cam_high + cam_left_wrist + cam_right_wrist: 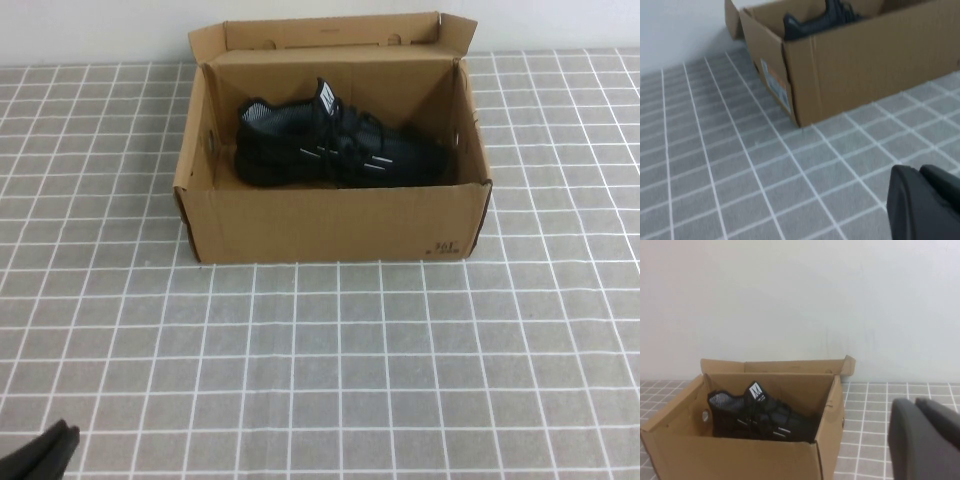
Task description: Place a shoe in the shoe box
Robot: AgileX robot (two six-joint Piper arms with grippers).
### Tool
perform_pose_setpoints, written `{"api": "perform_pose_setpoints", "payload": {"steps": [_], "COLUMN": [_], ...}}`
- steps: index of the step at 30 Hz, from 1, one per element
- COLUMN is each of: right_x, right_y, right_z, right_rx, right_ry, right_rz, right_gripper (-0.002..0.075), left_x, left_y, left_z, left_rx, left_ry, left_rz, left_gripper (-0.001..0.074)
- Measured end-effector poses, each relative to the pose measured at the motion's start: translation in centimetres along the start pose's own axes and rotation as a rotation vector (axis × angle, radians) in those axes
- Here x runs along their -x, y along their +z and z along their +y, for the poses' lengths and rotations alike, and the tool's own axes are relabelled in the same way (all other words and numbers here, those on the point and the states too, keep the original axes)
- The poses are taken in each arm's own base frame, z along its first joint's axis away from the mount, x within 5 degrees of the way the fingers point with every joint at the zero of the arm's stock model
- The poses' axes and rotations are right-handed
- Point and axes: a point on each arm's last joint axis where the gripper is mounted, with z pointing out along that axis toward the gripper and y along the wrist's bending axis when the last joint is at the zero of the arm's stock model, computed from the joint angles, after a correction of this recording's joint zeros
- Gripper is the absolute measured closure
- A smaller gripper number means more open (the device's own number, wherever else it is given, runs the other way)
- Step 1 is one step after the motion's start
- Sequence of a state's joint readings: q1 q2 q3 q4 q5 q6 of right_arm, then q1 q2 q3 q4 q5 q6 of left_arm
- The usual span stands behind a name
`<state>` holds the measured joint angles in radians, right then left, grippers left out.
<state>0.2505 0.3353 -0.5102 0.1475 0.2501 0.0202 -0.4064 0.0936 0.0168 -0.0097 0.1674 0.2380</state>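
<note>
The black shoe lies on its sole inside the open brown shoe box, toe toward the right, heel at the left. The lid flap stands up at the back. The shoe also shows in the right wrist view and partly in the left wrist view. My left gripper is low at the near left corner of the table, far from the box, shut and empty. My right gripper is out of the high view; it sits right of the box, shut and empty.
The box stands at the back middle of a grey cloth with a white grid. A white wall rises behind the box. The box has a label on its left end.
</note>
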Motion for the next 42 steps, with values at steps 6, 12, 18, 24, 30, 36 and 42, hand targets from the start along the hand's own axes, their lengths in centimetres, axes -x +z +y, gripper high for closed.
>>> {"api": "perform_pose_setpoints", "payload": {"steps": [6,12,18,24,30,36,42], "right_x": [0.1,-0.3,-1.5,-2.3,-4.3,-9.2,-13.0], "right_y": [0.0,0.1,0.3,0.4,-0.4,-1.6,-2.1], "right_z": [0.0,-0.1,-0.3,-0.6,-2.3,-4.0,-4.7], "right_rx": [0.001,-0.002,-0.009,-0.024,-0.197,-0.298,-0.303], "right_ry": [0.002,0.002,0.004,-0.032,-0.083,-0.079,-0.042], "right_rz": [-0.008,0.002,0.052,0.095,0.033,-0.085,-0.079], "right_gripper": [0.0742,0.0742,0.0742,0.0742,0.0742,0.0742,0.0742], "left_x": [-0.8,-0.9,-0.9,-0.9,-0.9,-0.9,-0.9], "left_y": [0.0,0.0,0.0,0.0,0.0,0.0,0.0], "left_z": [-0.2,-0.2,-0.2,-0.2,-0.2,-0.2,-0.2], "left_rx": [-0.014,-0.016,-0.016,-0.016,-0.016,-0.016,-0.017], "left_ry": [0.01,0.01,0.01,0.01,0.01,0.01,0.01], "left_rz": [0.067,0.073,0.073,0.076,0.076,0.076,0.078], "left_gripper": [0.0734,0.0734,0.0734,0.0734,0.0734,0.0734,0.0734]}}
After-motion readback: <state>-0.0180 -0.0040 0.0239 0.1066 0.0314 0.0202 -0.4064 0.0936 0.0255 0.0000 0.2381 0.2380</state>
